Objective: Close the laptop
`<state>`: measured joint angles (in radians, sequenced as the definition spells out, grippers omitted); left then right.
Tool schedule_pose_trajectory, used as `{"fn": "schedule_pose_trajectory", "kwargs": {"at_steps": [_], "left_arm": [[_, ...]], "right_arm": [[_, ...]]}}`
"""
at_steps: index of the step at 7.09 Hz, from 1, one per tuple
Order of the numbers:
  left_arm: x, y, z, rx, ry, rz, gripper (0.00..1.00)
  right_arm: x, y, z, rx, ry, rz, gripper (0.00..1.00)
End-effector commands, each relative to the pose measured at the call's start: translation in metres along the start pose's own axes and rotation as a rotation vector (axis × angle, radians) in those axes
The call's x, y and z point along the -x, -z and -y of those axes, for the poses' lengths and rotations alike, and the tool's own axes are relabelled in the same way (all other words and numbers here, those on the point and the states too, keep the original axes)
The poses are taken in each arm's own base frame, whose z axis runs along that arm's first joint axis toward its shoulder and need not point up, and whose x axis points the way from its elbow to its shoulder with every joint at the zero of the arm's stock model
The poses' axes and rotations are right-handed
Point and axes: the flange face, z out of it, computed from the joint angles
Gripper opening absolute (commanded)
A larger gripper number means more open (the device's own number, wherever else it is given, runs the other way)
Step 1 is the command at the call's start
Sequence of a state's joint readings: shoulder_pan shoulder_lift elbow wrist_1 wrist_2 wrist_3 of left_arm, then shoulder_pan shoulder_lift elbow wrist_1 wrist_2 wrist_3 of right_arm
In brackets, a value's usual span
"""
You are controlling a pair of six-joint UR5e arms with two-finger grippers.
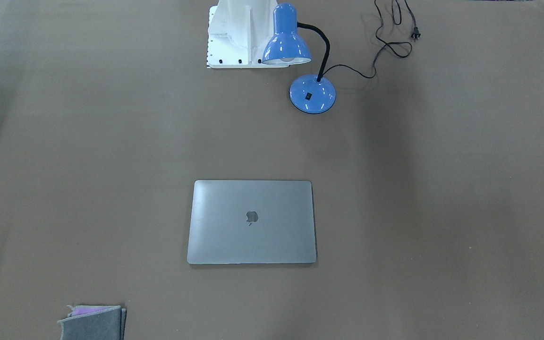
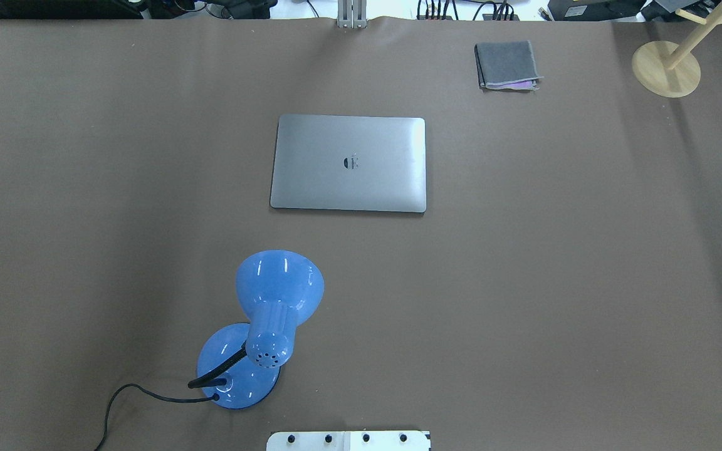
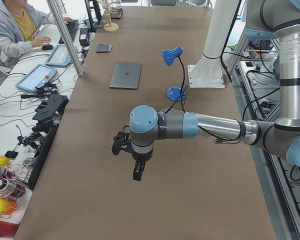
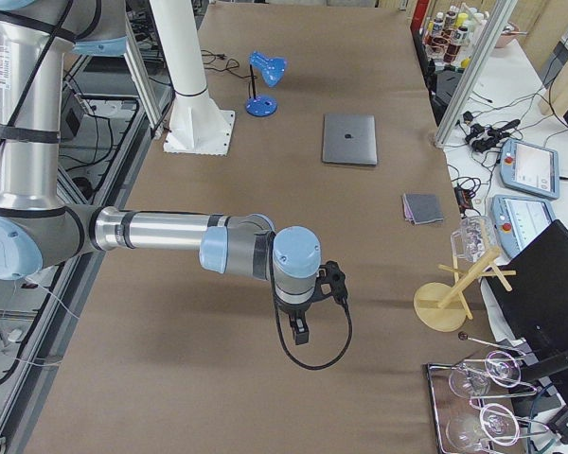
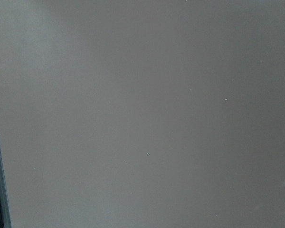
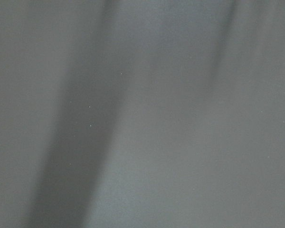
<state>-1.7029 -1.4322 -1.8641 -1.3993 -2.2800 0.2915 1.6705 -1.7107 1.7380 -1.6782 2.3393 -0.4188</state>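
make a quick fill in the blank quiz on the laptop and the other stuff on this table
1. The laptop lies flat with its lid ____.
2. The logo on the lid has the shape of an ____.
3. The lamp is ____ in colour.
4. The cloth is not spread out but ____.

Missing words: closed; apple; blue; folded

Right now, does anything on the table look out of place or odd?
Nothing looks spilled or damaged. The laptop lies flat with its lid down. The only oddity is that the blue lamp is unplugged, its plug lying loose on the table.
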Motion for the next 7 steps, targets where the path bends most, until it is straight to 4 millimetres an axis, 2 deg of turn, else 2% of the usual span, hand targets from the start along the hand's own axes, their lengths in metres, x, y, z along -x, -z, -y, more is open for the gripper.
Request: {"fn": "schedule_pose_trajectory", "kwargs": {"at_steps": [1,7], "left_arm": [[-0.0037,0.0067,0.0081,-0.014,-0.013,0.005,0.98],[-0.0064,0.0048,0.0071,-0.014,-0.006,-0.029,0.98]], "right_arm": [[0.0008,0.0006,0.0006,-0.002,0.001,0.002,1.00],[0.0032,0.0043,0.0061,-0.002,-0.005,0.012,1.00]]}}
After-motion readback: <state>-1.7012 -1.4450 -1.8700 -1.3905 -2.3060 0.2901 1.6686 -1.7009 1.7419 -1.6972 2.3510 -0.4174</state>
